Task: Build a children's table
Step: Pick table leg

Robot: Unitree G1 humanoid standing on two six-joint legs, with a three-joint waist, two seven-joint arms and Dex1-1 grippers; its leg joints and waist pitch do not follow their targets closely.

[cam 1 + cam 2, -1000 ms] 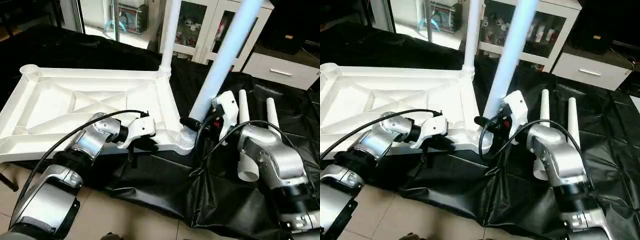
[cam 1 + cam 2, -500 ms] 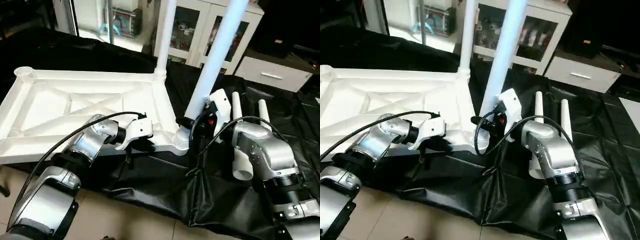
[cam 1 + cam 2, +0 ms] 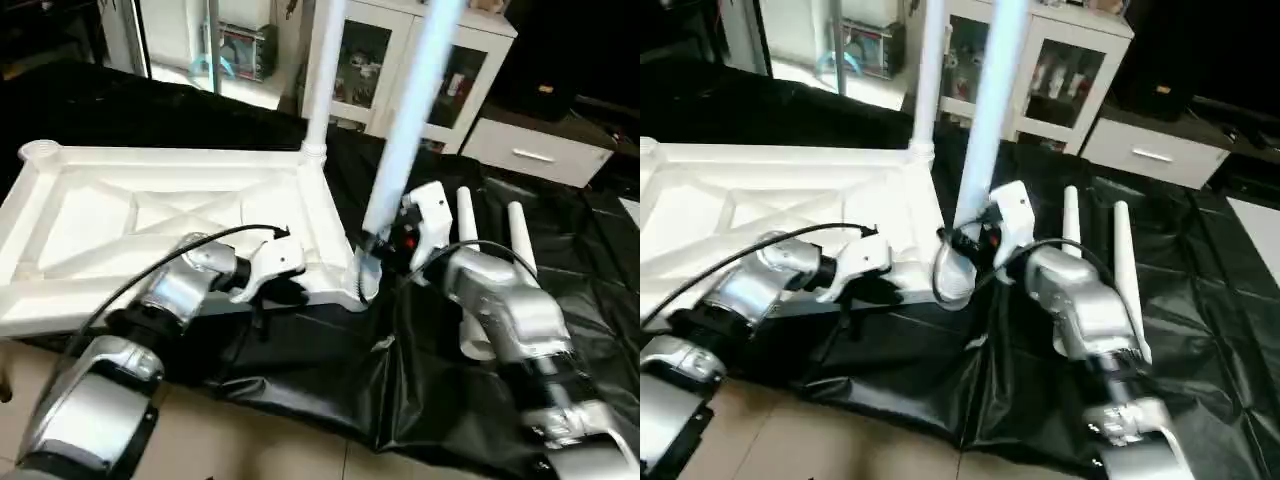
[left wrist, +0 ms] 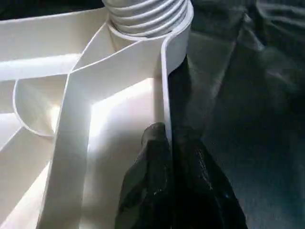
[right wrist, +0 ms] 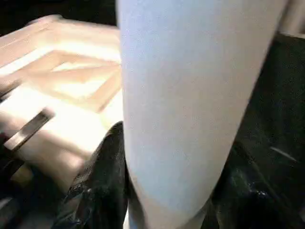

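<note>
Left jaws (image 4: 169, 143): pinching tabletop (image 3: 150, 215) rim.
Right jaws (image 5: 167, 191): clamped around leg (image 3: 405, 130) at near corner socket (image 3: 362, 280).
Table (image 3: 300, 350): black-draped.

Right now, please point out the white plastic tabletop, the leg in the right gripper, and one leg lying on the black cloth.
white plastic tabletop (image 3: 150, 215), left eye view, ribbed underside
held white leg (image 3: 405, 130), left eye view, mid shaft
lying white leg (image 3: 1118, 245), right eye view, shaft
</note>
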